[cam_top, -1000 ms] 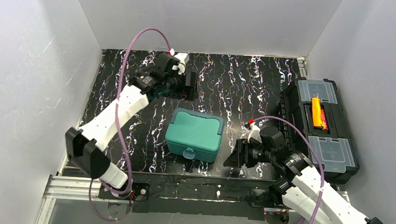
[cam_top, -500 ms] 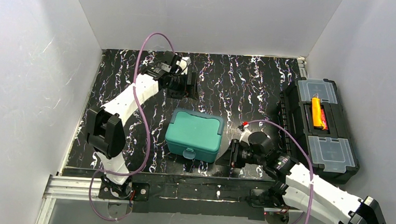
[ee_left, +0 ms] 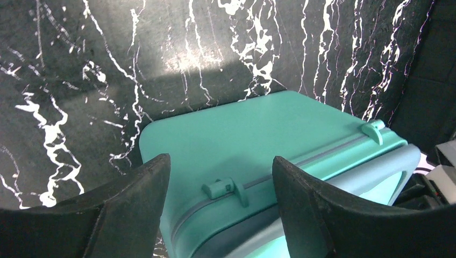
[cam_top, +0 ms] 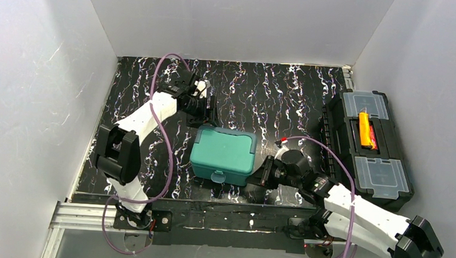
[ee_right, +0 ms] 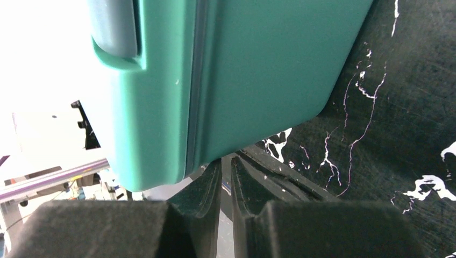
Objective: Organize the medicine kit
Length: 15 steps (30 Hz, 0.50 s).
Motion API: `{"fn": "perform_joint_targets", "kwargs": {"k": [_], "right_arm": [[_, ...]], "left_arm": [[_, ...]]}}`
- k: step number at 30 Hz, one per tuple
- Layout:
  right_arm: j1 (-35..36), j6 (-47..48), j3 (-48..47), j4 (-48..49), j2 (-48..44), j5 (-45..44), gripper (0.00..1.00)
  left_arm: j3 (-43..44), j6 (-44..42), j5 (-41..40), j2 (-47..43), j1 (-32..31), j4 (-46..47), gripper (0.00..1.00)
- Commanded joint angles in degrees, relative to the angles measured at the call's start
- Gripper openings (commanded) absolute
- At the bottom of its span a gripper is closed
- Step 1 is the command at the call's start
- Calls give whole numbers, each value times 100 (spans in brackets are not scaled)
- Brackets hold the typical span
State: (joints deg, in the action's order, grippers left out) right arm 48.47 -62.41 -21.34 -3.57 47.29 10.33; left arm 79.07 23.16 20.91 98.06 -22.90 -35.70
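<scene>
One medicine kit [cam_top: 223, 154], one left tool [cam_top: 211, 110], one right tool [cam_top: 266, 174], one toolbox [cam_top: 373, 174]

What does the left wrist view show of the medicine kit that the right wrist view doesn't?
Left wrist only: the medicine kit from behind, its back wall, its two hinges, and the left gripper open over that side. Right wrist only: a close side wall with the lid seam, and the right gripper shut, tips near the kit's bottom edge. Both: the kit, lid closed, on the black marbled table.

One medicine kit [cam_top: 223, 154] and one black toolbox [cam_top: 371, 151].
</scene>
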Motion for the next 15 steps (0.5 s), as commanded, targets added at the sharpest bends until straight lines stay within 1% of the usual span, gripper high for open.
{"fn": "perform_joint_targets", "kwargs": {"k": [1,7,10,12,15], "right_arm": [[-7,-143,-454,429,27,-750,18],[-31,-42,-741,366,146,-1293,20],[-126,76,-950,366,400,-1282,21],[-225,180,-1117,204,609,-1208,21],[-487,329,-1340,234,938,-1076,21]], "left_arm": [[-325,-34,265,-635,12,-272,67],[-852,19,252,-1062,17,-322,66],[-1108,71,271,-1298,22,-332,65],[-1280,113,266,-1479,22,-325,65],[-1532,146,189,-1752,18,-350,65]]}}
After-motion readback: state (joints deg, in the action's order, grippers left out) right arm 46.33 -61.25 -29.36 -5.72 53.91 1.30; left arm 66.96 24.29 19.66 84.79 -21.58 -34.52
